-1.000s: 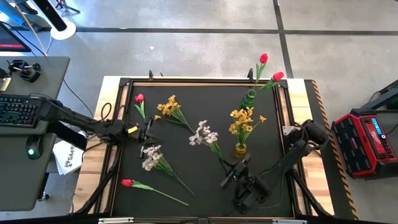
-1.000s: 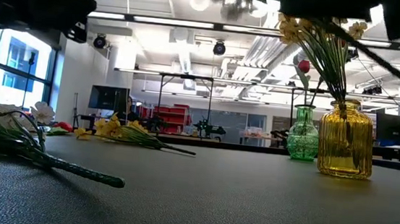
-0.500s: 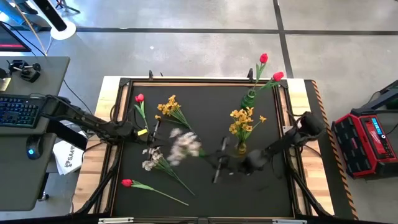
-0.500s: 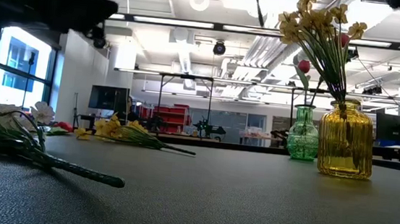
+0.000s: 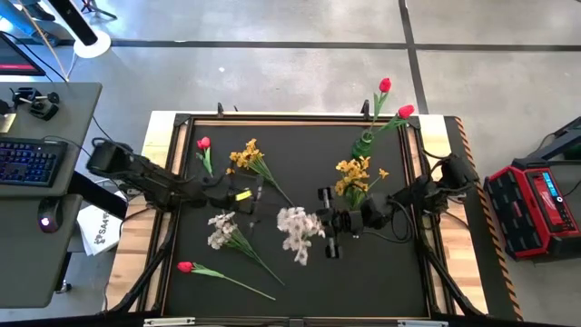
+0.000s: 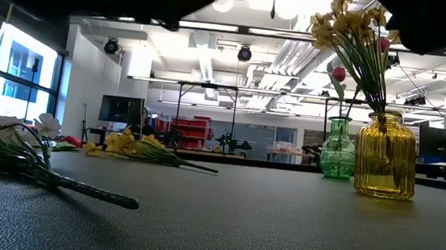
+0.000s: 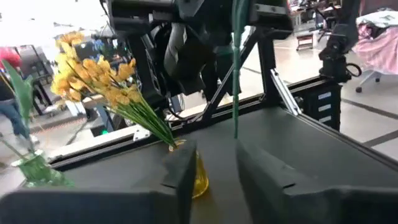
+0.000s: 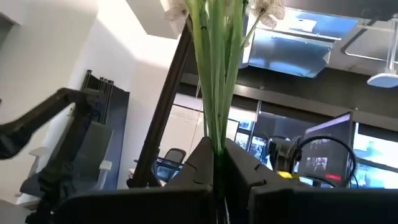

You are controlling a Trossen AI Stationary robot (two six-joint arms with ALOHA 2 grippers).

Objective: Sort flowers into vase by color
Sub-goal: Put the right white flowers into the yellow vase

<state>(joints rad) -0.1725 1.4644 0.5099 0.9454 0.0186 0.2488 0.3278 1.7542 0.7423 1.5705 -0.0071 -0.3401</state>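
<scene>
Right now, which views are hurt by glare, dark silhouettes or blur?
Low view: bright ceiling lights wash out the top, and the arms overhead are black silhouettes; the yellow vase stays crisp. Right wrist view: strong backlight whitens the wall, and the right gripper and white flower stems are backlit. Left wrist view: the left gripper is dark and soft-edged. High view: evenly lit.

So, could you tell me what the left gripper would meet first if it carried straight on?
Probably the green stem hanging from the right gripper, just ahead of the left gripper; depth is unclear.
</scene>
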